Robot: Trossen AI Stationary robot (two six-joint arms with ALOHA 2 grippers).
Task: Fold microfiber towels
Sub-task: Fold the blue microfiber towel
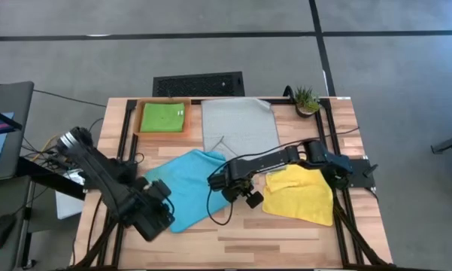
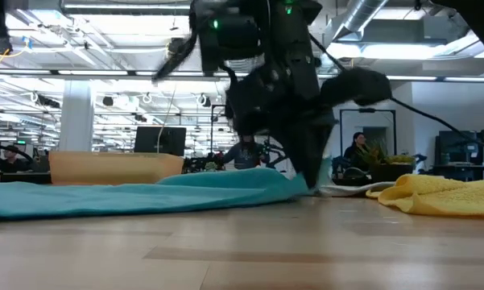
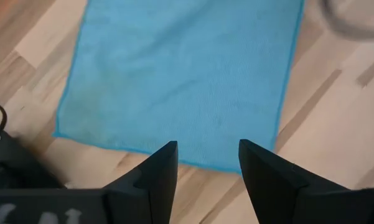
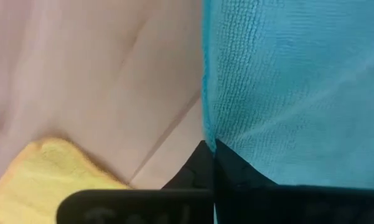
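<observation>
At blue towel (image 1: 186, 188) right edge: right end effector (image 1: 219, 181) pinching hem; left end effector (image 3: 206, 163) moving part open.

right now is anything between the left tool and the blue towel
Nothing visible. The left tool moves part open high above the near edge of the blue towel, with only bare table around it. The right tool is already shut on the towel's opposite edge.

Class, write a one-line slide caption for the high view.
Right gripper pinches the blue towel's edge; left gripper moves part open at its opposite side.
</observation>
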